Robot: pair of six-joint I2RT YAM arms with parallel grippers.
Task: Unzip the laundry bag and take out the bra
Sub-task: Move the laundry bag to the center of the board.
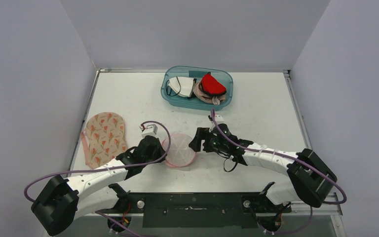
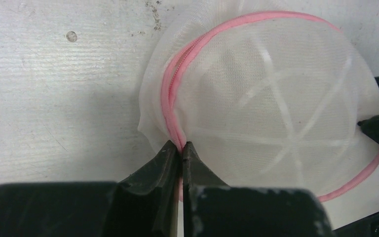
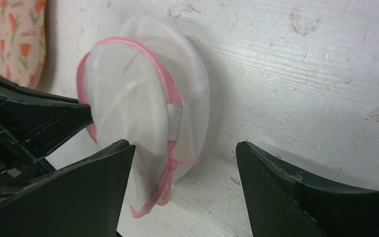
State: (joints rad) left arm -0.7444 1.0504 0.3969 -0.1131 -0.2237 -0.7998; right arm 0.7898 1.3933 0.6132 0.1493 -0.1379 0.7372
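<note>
Lower centre of the top view, on the tabletop, the left end effector pinches the mesh laundry bag's pink zipper, apparently anchoring it, with the right end effector open at its opposite edge.

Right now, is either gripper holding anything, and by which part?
The left gripper is shut on the laundry bag, pinching its pink zipper seam at the rim. The right gripper is open, holding nothing.

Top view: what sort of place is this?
Probably a robot test cell, not a home: bare white walls boxing in a table, a left arm and right arm bolted at its near edge, and staged props, a bin of garments and a mesh laundry bag.
</note>
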